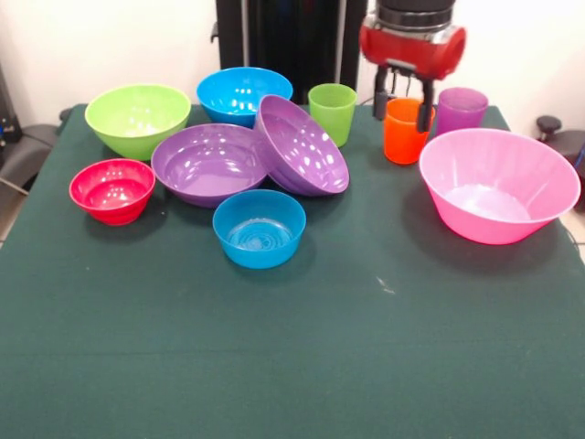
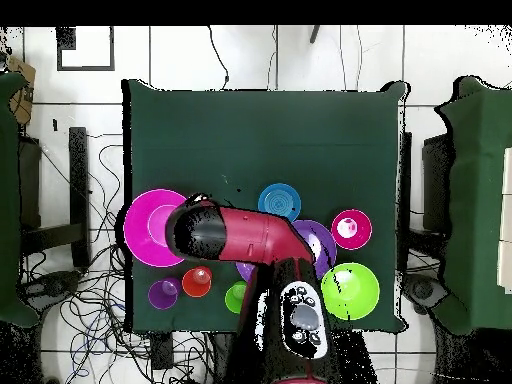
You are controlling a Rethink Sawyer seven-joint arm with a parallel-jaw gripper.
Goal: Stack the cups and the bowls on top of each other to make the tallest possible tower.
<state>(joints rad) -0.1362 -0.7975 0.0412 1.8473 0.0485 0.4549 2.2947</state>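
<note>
My gripper (image 1: pixel 402 105) hangs at the table's far side, open, with its fingers above and in front of the orange cup (image 1: pixel 405 133), which stands on the table. The purple cup (image 1: pixel 462 110) stands just right of it and the green cup (image 1: pixel 332 112) to its left. The big pink bowl (image 1: pixel 498 185) sits at the right. A purple bowl (image 1: pixel 208 163) sits upright, and a second purple bowl (image 1: pixel 302 144) leans tilted against it. Around them are a lime bowl (image 1: pixel 137 119), a blue bowl (image 1: pixel 244 94), a smaller blue bowl (image 1: pixel 260 228) and a red bowl (image 1: pixel 112 190).
The dark green table (image 1: pixel 366 347) stretches wide toward the camera. In the overhead view the red arm (image 2: pixel 250 240) covers part of the bowls; the orange cup (image 2: pixel 197 282), purple cup (image 2: pixel 163 293) and pink bowl (image 2: pixel 150 228) show beside it. Cables lie on the floor.
</note>
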